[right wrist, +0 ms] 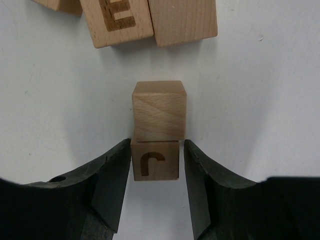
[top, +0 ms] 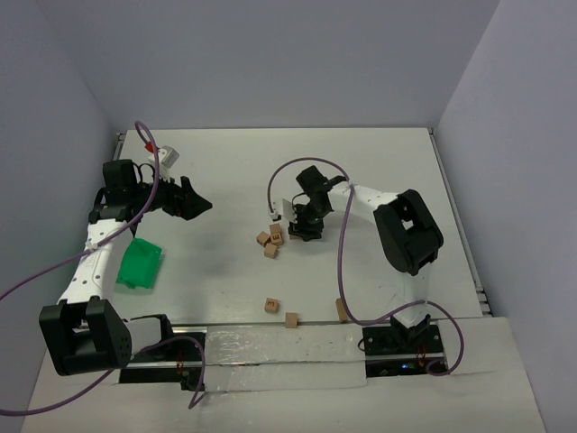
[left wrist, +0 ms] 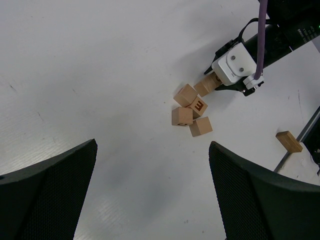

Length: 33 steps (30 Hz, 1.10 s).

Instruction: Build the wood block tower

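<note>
Right claw (right wrist: 157,146) stood narrow, loose around marked wood block (right wrist: 155,161); left claw (left wrist: 152,146) wide. Block judged light, rigid: grip flat sides.

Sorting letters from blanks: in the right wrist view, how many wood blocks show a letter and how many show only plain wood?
Lettered: 2, the E block and the J block.
Plain: 3, one against the J block, one beside the E block, one cut off at top left.
Total: 5 wood blocks.
</note>
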{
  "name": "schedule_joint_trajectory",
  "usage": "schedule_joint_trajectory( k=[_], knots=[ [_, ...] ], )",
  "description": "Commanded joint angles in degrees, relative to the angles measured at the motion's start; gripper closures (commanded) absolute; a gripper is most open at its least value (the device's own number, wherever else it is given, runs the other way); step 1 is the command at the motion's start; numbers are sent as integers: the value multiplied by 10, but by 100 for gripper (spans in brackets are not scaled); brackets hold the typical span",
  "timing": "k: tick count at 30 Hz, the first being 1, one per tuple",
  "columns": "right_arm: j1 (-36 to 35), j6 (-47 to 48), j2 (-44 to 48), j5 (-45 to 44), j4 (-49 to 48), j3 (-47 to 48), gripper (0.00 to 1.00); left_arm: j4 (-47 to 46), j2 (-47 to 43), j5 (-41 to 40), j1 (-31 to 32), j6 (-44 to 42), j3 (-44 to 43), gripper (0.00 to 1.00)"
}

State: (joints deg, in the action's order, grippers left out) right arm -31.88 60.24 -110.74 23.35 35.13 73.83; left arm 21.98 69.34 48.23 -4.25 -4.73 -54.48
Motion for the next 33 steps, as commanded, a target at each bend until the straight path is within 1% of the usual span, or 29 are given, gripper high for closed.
schedule_joint_trajectory(
  k=[1,10,33],
  knots=[
    [-4,-7,-12,-6,-2,23,47,-26,-3,18,-5,-5,-19,2],
    [-4,-9,-15,-8,-3,25,49,-28,0,19,-5,-5,-19,1],
    [-5,-16,-16,-11,-6,28,47,-31,-1,20,-6,-4,-14,2]
  ],
)
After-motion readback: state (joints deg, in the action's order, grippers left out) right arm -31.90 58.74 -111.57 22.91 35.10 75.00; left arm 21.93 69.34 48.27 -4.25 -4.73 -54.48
